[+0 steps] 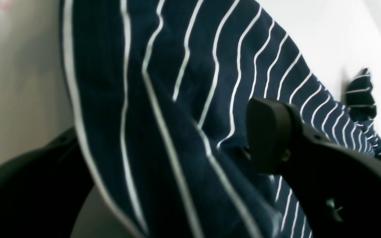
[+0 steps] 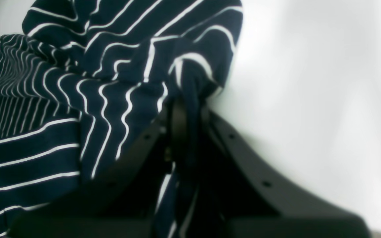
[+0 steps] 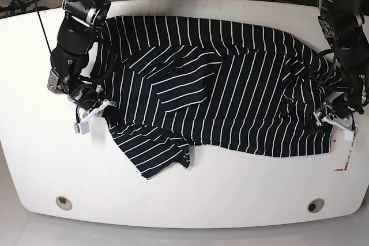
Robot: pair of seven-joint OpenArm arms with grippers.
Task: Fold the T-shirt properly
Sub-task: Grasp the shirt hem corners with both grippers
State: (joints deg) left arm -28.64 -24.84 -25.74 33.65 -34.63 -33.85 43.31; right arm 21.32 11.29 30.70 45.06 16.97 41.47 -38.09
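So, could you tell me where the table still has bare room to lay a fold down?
Bare table runs along the near edge below the T-shirt, widest near-left in the base view. Crowded: the ends, where the right gripper and left gripper sit.

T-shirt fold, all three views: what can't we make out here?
- Left wrist: left gripper near finger is blurred, partly behind the T-shirt.
- Right wrist: right gripper tips buried in bunched cloth.
- Base: collar hidden in folds; both arms cut off by the top edge.
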